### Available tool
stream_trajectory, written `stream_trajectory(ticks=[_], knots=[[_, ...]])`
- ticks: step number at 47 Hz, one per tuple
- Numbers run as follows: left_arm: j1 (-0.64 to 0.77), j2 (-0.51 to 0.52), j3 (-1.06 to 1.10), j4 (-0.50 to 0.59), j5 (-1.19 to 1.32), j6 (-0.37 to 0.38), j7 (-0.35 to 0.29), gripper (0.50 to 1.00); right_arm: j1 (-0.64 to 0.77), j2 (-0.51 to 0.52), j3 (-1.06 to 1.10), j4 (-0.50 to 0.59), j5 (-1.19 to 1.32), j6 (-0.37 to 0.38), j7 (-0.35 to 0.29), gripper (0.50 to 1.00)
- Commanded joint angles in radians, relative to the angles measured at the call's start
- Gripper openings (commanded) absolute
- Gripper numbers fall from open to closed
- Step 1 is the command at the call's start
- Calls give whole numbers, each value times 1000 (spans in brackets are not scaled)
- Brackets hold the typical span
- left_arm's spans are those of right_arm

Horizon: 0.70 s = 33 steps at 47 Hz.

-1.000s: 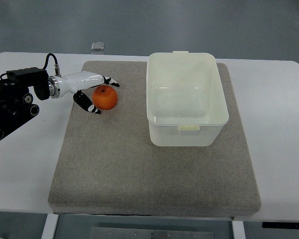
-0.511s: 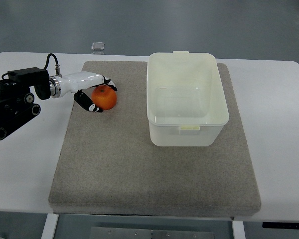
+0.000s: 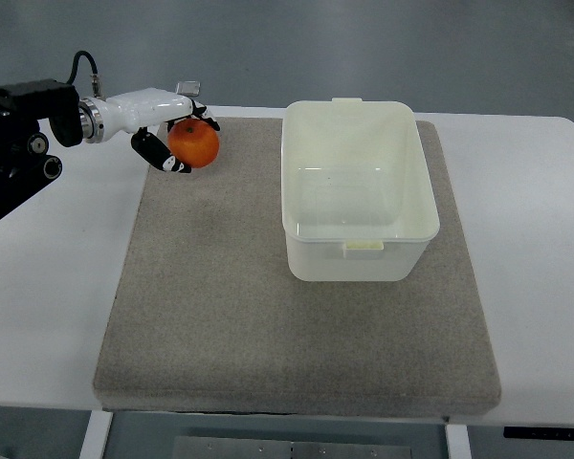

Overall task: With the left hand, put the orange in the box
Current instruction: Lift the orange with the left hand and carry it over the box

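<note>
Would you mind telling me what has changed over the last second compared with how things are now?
The left hand, already closed around the orange, has carried it up the picture and slightly left, to the mat's far-left corner. The box has not moved and holds nothing; the mat stayed put too.

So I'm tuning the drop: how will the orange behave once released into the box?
Round and smooth, the orange held in the left hand would probably roll across the box floor. It looks firm, so likely no bruising. The box seems light and may shift slightly.
</note>
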Motion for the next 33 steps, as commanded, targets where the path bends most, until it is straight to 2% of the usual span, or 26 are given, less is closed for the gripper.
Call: stream_trajectory(ticks=[1,21,28,33], knots=[[-34,13,-10,-25,-5,-45,-1,500,0,0,0,0,0,0,0,926],[-108,16,-47,-176,-8,-59,-1,500,0,0,0,0,0,0,0,926],[-146,-10,-52,-184,-9,-73,-1,500,1,0,0,0,0,1,0,926],[-158,-74,-47,-182,-8,-94,1,500,0,0,0,0,0,0,0,926]])
